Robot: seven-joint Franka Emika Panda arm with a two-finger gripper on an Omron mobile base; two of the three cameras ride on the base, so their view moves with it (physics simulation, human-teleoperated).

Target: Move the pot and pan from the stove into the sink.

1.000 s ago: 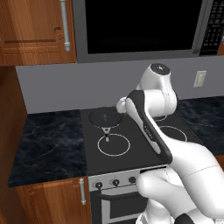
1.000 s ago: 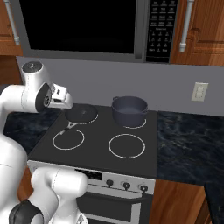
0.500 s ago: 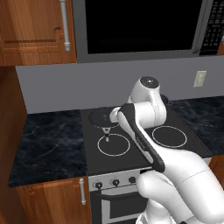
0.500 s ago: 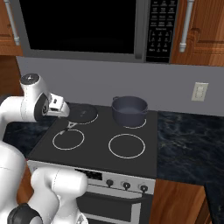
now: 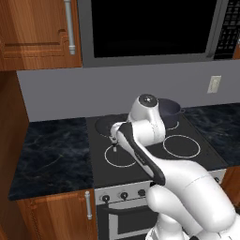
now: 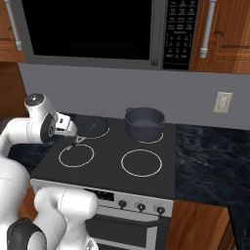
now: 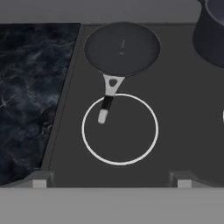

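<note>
Now the end effector (image 7: 111, 181) has swung lower toward the stove (image 7: 183, 131), fingers wide apart, empty, over the pan (image 7: 121, 47) handle; the pot (image 6: 144, 122) sits on the rear burner. Grasp looks imminent.

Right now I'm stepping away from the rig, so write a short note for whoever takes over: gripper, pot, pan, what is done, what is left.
Gripper: open, empty, hanging over the stove's front left burner ring, pointed at the pan's handle.
Pan: on the back left burner, handle reaching forward over the front left ring.
Pot: on the back right burner, untouched.
Done: nothing moved yet.
Left: grasp the pan and carry it to the sink, then the pot.
</note>
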